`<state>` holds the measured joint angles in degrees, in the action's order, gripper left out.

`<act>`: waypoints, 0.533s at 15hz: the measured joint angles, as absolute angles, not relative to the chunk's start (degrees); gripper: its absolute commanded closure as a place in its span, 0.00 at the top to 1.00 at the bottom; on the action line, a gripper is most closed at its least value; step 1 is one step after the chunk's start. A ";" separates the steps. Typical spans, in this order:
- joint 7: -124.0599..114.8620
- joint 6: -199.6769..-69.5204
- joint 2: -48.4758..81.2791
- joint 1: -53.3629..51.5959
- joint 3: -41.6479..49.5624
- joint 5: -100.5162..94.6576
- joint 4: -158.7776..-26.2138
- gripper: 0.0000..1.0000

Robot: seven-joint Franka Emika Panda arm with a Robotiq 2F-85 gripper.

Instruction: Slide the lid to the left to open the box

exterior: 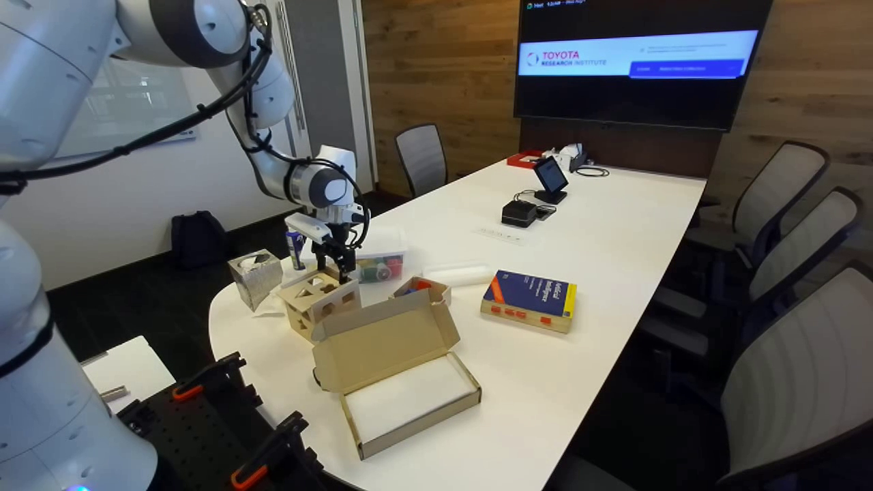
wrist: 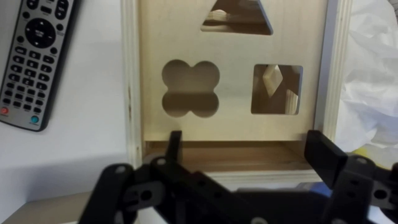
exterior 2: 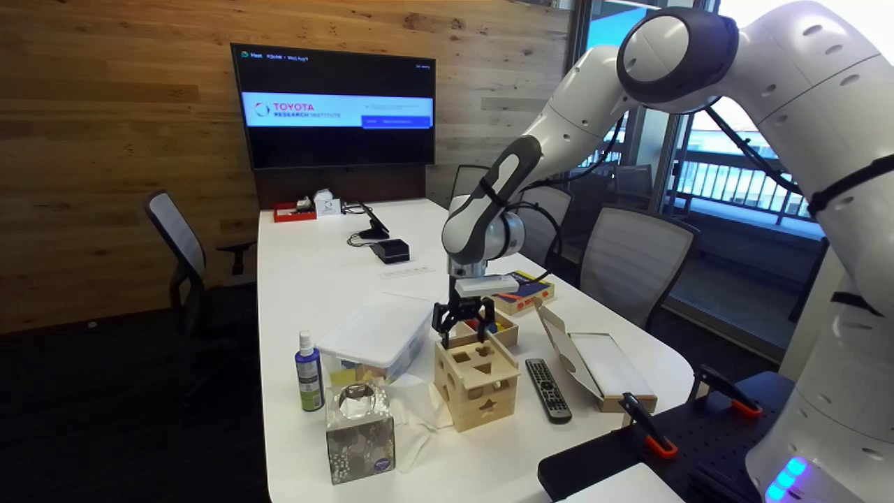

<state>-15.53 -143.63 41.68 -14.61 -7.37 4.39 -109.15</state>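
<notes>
The claw is spread over one end of the box; whether it touches the box, I cannot tell. The lid sits in the box's top below the claw, stopping short of that end, so a gap shows under the claw. Lower than the claw, on the counter, lies the remote.
</notes>
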 measured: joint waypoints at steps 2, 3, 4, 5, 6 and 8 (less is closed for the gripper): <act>-14.92 -142.57 41.76 -14.41 -7.70 5.11 -108.90 1.00; -14.80 -142.11 41.78 -14.21 -7.95 5.45 -108.84 1.00; -14.76 -141.55 41.82 -13.98 -8.24 5.73 -108.74 1.00; -14.74 -140.93 41.87 -13.85 -8.44 6.00 -108.62 1.00; -14.72 -140.33 41.91 -13.77 -8.56 6.27 -108.52 1.00; -14.56 -139.09 41.99 -13.57 -8.82 6.91 -108.33 1.00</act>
<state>-14.56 -139.09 41.99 -13.57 -8.82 6.91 -108.33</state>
